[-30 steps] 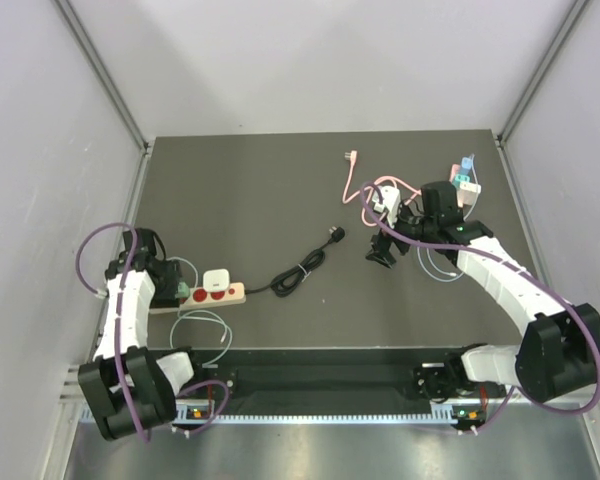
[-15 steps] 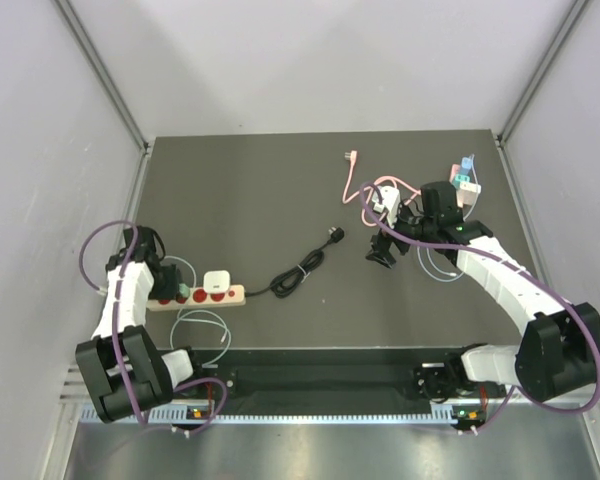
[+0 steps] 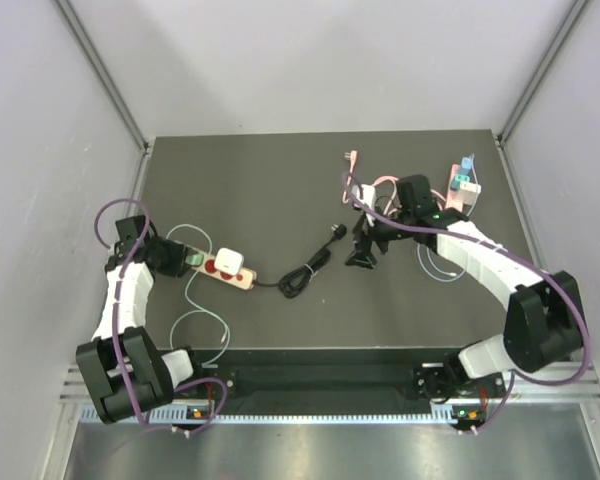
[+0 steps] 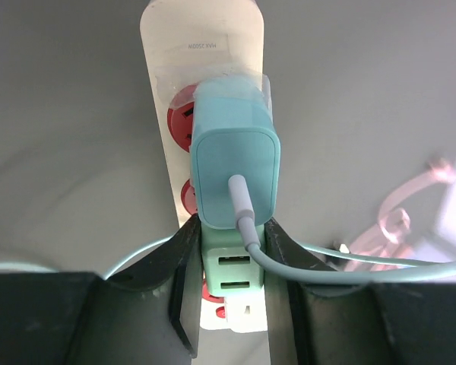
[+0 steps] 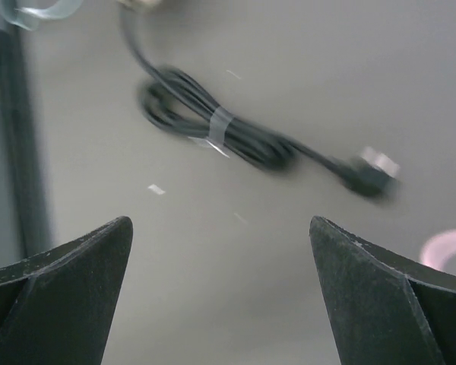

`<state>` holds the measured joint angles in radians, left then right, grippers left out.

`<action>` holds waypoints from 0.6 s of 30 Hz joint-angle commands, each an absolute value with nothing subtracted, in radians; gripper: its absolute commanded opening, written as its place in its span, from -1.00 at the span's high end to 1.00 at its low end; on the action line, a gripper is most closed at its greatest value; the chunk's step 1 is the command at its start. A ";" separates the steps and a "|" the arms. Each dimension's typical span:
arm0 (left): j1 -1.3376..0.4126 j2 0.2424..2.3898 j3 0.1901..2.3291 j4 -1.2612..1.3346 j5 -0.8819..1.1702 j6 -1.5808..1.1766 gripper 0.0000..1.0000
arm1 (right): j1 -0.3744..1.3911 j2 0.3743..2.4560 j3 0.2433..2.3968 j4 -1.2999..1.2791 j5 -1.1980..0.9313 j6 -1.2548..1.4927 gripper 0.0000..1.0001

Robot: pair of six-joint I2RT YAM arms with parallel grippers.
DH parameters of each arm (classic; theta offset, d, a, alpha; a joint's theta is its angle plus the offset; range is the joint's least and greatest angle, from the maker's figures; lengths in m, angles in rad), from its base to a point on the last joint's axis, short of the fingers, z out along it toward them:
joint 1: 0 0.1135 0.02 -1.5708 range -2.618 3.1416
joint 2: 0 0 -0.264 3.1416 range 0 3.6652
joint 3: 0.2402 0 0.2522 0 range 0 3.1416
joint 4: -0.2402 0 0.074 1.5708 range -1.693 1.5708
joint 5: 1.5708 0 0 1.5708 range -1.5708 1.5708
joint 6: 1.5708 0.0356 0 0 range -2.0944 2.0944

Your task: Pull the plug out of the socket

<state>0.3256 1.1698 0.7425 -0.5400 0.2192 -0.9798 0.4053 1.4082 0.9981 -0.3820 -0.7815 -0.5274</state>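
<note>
Left side first: my left tool (image 4: pixel 232 262) is pressed onto the near end of the power strip (image 4: pixel 201 46), and its fingers (image 4: pixel 184 281) pinch the greenish USB block there from both sides. The strip lies close to the left edge of the desk (image 3: pixel 250 180), about halfway along it, and slants away from my tool toward the near edge. The plug (image 4: pixel 235 179), a pale square charger, sits fully in a red socket right in front of my fingers, not yet pulled. Its pale cable (image 4: pixel 247 228) comes out of its face and curls off to the right, passing just over the block I am holding.

Over to the other arm: my right tool (image 5: pixel 220 228) hangs above the middle of the desk with its fingers (image 5: pixel 68 281) spread wide and nothing between them. Below it I see the black cord (image 5: pixel 220 137), bundled and taped in the middle, lying flat on the desk. It ends in a black plug end (image 5: pixel 372 176) that lies free. From above, that cord runs back to the far end of the strip. A pink cable (image 3: pixel 365 185) lies looped toward the far right corner, well apart from the strip
</note>
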 commanded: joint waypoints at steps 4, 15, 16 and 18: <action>0.324 1.132 0.758 -0.256 0.549 -0.956 1.00 | 0.570 1.598 1.182 -0.272 -1.023 -0.187 -1.00; 0.268 1.032 0.701 -0.198 0.574 -1.094 1.00 | 0.761 1.844 1.408 -0.143 -0.766 0.235 -1.00; 0.265 1.026 0.692 -0.198 0.566 -1.098 1.00 | 0.779 1.853 1.414 -0.135 -0.744 0.276 -1.00; 0.253 1.011 0.677 -0.198 0.561 -1.111 1.00 | 0.802 1.868 1.417 -0.120 -0.718 0.302 -1.00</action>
<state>0.2665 1.0607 0.6846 -0.3061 0.5087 -1.0359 0.7647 1.8553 1.3640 -0.1894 -0.7940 0.1841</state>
